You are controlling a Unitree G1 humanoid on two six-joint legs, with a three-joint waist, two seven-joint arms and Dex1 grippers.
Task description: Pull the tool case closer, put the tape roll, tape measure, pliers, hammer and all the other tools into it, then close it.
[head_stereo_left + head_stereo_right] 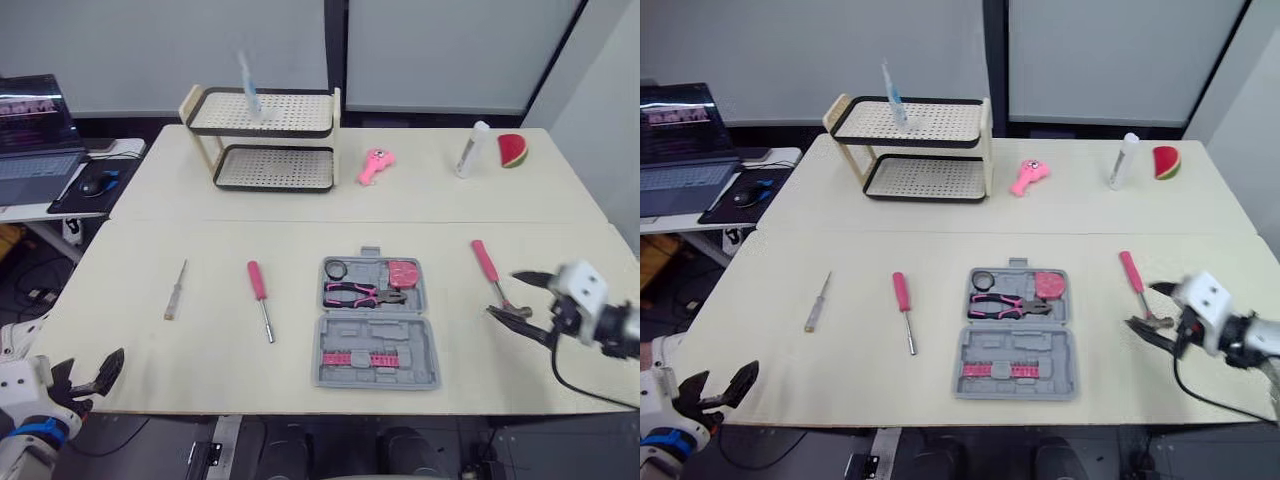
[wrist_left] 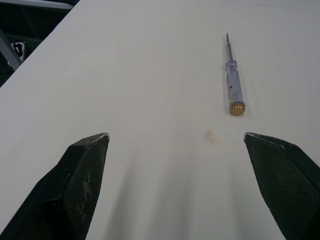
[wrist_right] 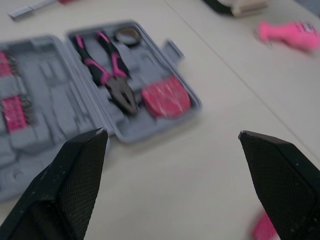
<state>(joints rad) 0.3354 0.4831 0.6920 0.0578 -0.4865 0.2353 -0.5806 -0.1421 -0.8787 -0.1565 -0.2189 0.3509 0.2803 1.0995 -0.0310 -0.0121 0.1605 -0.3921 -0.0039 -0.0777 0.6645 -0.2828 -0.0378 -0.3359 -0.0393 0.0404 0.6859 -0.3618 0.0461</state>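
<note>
Left eye view: wide pale beige matte surface (image 1: 200, 340) with a seam running across it, plain grey-white wall panels behind. Side desk at far left with an open laptop (image 1: 35, 135) and a dark mouse (image 1: 98, 184).

Grey moulded-plastic tool case (image 1: 378, 322) lies open flat at middle front. Its far half holds pink-and-black-handled pliers (image 1: 350, 293), a pink squarish tape measure (image 1: 404, 273) and a small dark tape roll (image 1: 336, 268). Near half has a row of pink bits.

Pink-handled hammer (image 1: 486, 263) lies right of the case. Pink-handled steel-shaft screwdriver (image 1: 260, 297) lies left of it. Slim clear-handled tester screwdriver (image 1: 176, 290) is further left.

Two-tier perforated cream rack with black rims (image 1: 265, 140) sits at the back. Right of it: pink plastic toy (image 1: 375, 165), white tube (image 1: 472, 148), watermelon-slice toy (image 1: 512, 150).

Left gripper (image 1: 88, 372) hovers at the front-left edge, black textured fingers (image 2: 80, 175) spread wide, empty. Right gripper (image 1: 508, 296) is over the hammer head, fingers (image 3: 75, 170) also wide apart, grasping nothing.
</note>
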